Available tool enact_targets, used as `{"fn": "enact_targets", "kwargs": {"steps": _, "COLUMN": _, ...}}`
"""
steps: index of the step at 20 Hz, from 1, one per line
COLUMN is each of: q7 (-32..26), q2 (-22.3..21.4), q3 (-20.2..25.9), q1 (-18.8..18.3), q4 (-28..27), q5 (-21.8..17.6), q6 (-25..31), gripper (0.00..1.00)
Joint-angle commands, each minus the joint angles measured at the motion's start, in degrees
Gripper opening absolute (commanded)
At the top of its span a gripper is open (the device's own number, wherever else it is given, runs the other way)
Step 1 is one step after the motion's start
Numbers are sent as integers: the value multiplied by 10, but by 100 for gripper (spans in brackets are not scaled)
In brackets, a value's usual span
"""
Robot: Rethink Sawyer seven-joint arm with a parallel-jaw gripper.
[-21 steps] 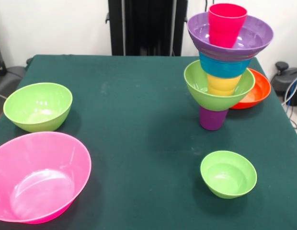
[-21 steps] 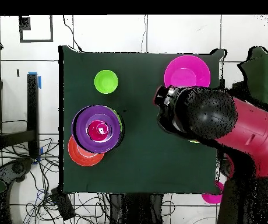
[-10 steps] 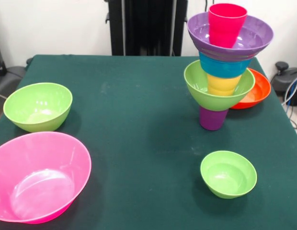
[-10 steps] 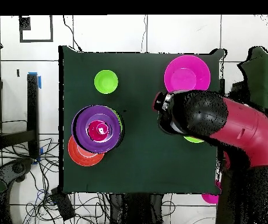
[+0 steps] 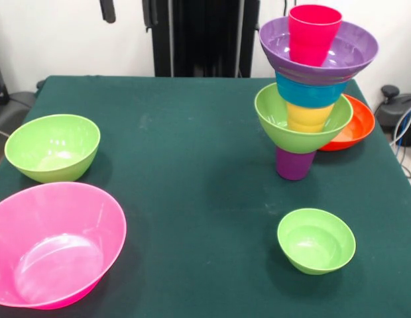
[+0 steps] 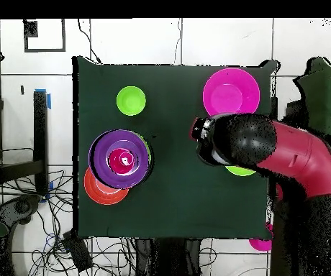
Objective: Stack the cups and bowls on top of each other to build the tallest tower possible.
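In the front view a large hot pink bowl [image 5: 53, 244] fills the lower left corner of the green table [image 5: 192, 152], open side up, and just above it at the left edge sits a lime green bowl [image 5: 53, 147], the two close but apart. At the top edge, left of centre, two dark tips of the gripper [image 5: 129, 10] hang well above the cloth with a gap between them and nothing held, so it reads as released. In the overhead view the red and black arm [image 6: 283, 154] reaches in from the right and covers most of that green bowl. Lower right of centre in the front view a small lime green bowl [image 5: 317, 240] stands alone. Above it, at the upper right, rises the tower [image 5: 311, 93]: a purple cup [image 5: 295, 164] upside down on the cloth, a green bowl [image 5: 299, 122] on it, a yellow-orange cup [image 5: 309, 117] in that, a blue cup [image 5: 310, 91], a wide purple bowl [image 5: 318, 50] and a red cup [image 5: 313, 33] on top. An orange-red bowl [image 5: 354, 126] lies just behind the tower to the right.
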Motion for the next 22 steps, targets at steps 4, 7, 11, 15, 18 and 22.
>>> {"fn": "enact_targets", "kwargs": {"steps": 4, "q7": -135, "q2": 55, "q3": 72, "q1": -26, "q4": 49, "q5": -77, "q6": -58, "gripper": 100}}
{"fn": "enact_targets", "kwargs": {"steps": 7, "q7": -134, "q2": 60, "q3": 86, "q1": -34, "q4": 45, "q5": -83, "q6": -61, "gripper": 100}}
{"fn": "enact_targets", "kwargs": {"steps": 11, "q7": -122, "q2": 69, "q3": 98, "q1": -40, "q4": 34, "q5": -98, "q6": -73, "gripper": 100}}
{"fn": "enact_targets", "kwargs": {"steps": 15, "q7": -113, "q2": 75, "q3": 110, "q1": -44, "q4": 28, "q5": -106, "q6": -80, "gripper": 100}}
{"fn": "enact_targets", "kwargs": {"steps": 18, "q7": -104, "q2": 77, "q3": 112, "q1": -43, "q4": 29, "q5": -113, "q6": -81, "gripper": 100}}
{"fn": "enact_targets", "kwargs": {"steps": 22, "q7": -91, "q2": 76, "q3": 107, "q1": -35, "q4": 19, "q5": -129, "q6": -64, "gripper": 100}}
